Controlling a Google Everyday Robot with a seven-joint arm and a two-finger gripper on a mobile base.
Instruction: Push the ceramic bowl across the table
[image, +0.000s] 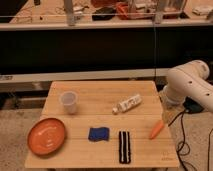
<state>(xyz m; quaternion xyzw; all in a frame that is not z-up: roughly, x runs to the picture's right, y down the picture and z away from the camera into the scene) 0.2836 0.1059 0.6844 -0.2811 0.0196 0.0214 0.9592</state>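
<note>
The ceramic bowl (46, 136) is a wide, shallow orange dish lying at the front left corner of the light wooden slatted table (95, 97). My white arm (190, 85) comes in from the right side. My gripper (168, 114) hangs below it at the table's right edge, much higher than an orange carrot-like item (156, 129). It is far from the bowl, with most of the table's width between them, and it holds nothing that I can see.
On the table stand a translucent white cup (69, 101), a white bottle on its side (127, 104), a blue sponge (98, 133) and a black striped object (124, 146). A long grey shelf with dark panels (90, 47) runs behind. Cables lie on the floor at the right.
</note>
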